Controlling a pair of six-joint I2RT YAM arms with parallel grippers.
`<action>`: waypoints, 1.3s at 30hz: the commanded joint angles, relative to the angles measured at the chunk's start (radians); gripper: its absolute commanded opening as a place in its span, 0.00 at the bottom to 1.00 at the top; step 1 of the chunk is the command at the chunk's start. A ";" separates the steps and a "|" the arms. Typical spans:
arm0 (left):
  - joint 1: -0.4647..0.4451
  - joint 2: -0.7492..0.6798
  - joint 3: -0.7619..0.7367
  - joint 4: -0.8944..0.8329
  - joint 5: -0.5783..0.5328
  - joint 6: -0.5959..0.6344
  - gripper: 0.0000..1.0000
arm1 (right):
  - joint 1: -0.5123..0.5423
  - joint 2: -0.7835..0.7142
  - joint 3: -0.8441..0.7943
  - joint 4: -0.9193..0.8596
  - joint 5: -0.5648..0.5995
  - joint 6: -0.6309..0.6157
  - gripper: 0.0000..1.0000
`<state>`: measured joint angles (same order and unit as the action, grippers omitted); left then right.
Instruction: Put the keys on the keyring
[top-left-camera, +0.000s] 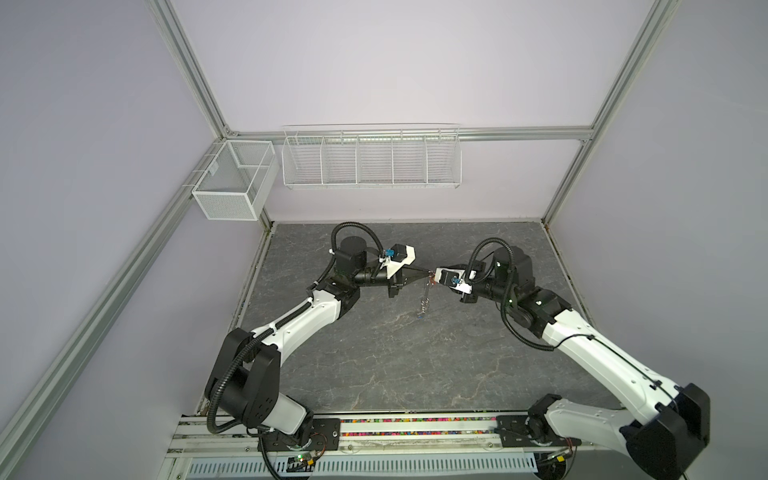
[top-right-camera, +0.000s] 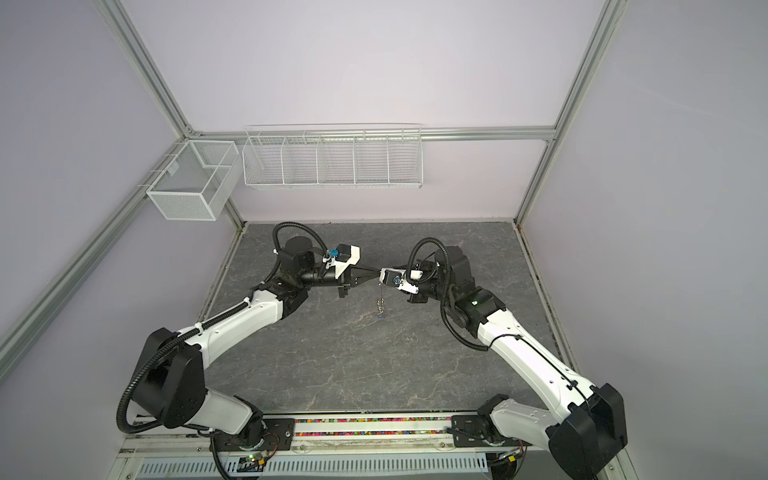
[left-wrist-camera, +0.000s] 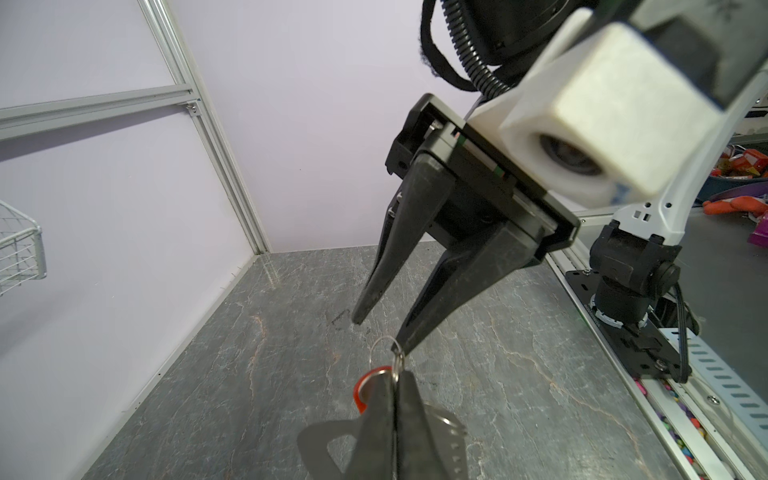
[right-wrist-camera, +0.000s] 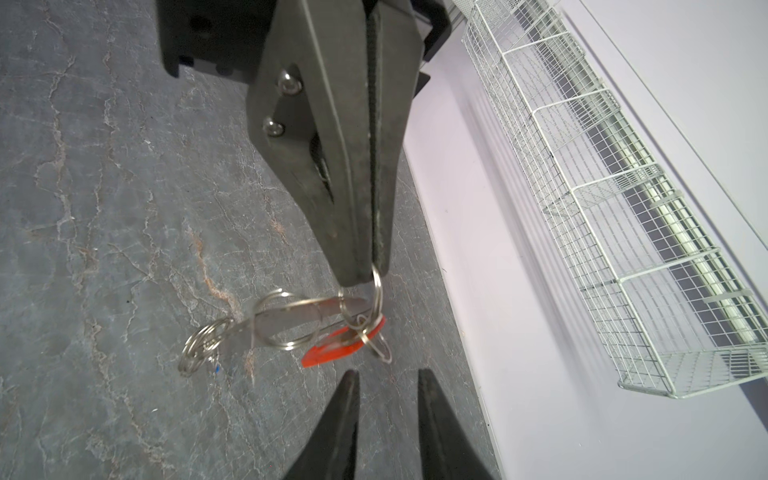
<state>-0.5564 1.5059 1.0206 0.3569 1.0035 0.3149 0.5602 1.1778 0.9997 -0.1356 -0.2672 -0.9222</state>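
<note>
Keyring (left-wrist-camera: 313, 434) cut off at frame edge, partly behind left pincer (left-wrist-camera: 395, 382); blue tag (top-right-camera: 381, 316) mere speck in top view.

Robotics lab test cell, by every sign. Boxed in by pale lilac wall panels (top-left-camera: 374, 62) on silver aluminium extrusion framing (top-left-camera: 519, 134). Floored with a dark grey stone-patterned tabletop (top-left-camera: 415, 353). Fitted with a black-and-white left robot arm (top-left-camera: 299, 320) and a matching right robot arm (top-left-camera: 602, 357), both bolted to a silver metal base rail (top-left-camera: 415, 445) at 6 o'clock. Hung with a white wire divided basket (top-left-camera: 372, 160) at 12 o'clock and a white mesh box (top-left-camera: 232, 183) at 10 o'clock.
</note>
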 joint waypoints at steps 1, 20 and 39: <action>0.004 0.013 0.041 -0.004 0.012 -0.003 0.00 | 0.016 -0.007 0.023 0.030 -0.013 -0.037 0.27; 0.004 -0.006 0.035 -0.012 0.012 0.000 0.00 | 0.062 0.040 0.066 -0.126 0.067 -0.145 0.25; 0.004 -0.015 0.021 0.021 -0.023 -0.010 0.00 | 0.087 0.059 0.075 -0.058 0.172 -0.033 0.10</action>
<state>-0.5564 1.5127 1.0248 0.3424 0.9882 0.3145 0.6392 1.2224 1.0492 -0.2317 -0.1265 -1.0084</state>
